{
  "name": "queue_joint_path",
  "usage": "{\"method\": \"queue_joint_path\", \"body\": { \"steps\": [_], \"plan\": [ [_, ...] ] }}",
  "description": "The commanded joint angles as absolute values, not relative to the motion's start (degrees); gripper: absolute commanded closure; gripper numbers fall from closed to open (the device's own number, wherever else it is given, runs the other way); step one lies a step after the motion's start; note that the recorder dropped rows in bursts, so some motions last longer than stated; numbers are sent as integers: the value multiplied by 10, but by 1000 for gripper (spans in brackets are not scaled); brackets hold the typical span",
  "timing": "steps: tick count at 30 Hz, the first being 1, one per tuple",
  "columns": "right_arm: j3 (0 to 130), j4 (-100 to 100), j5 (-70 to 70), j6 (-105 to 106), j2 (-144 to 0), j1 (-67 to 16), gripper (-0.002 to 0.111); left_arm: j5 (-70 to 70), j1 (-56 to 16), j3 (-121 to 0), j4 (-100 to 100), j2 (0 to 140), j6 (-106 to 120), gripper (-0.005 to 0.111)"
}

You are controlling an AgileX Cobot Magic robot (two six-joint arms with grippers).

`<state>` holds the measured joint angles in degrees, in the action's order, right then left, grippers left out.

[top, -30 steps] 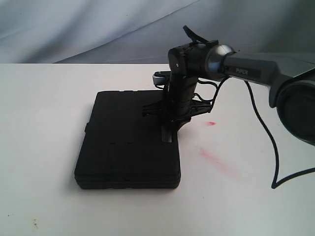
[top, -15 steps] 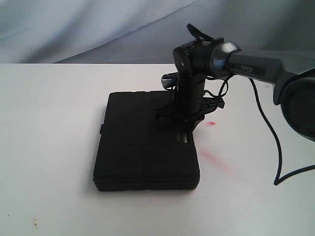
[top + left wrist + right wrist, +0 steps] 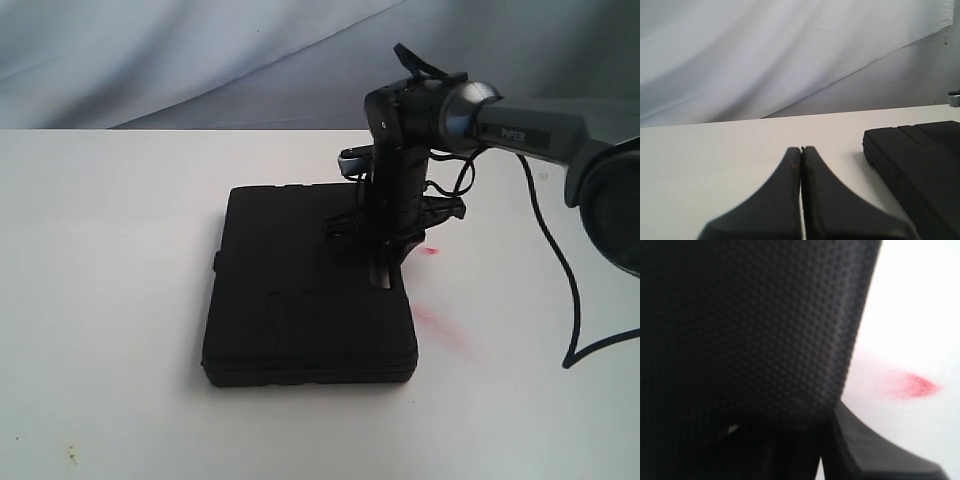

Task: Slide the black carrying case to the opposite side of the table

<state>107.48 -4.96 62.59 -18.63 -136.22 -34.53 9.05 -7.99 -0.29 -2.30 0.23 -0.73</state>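
The right end effector's (image 3: 380, 265) fingertips are lost against the flat, pebble-textured black carrying case (image 3: 290, 310), so I cannot tell its grip. The left end effector (image 3: 801, 165) is pinched closed.

White table (image 3: 100, 250): black carrying case (image 3: 290, 320) lies flat near centre. Red smears (image 3: 437, 322) on the surface just beside its right edge. Small dark specks (image 3: 70, 455) near the front-left corner.

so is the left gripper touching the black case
Apart. The left wrist view shows bare white table between the shut left gripper and the case.
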Motion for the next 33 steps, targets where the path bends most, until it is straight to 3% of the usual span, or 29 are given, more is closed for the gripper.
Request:
{"method": "queue_joint_path", "body": {
  "steps": [1, 13, 33],
  "plan": [
    [1044, -37, 599, -180, -1339, -326, 108, 84, -79, 0, -18, 0, -14, 107],
    [860, -41, 478, -145, -1269, -259, 108, 84, -79, 0, -18, 0, -14, 107],
    [848, -64, 481, -58, -1255, -170, 108, 84, -79, 0, -18, 0, -14, 107]
  ]
}}
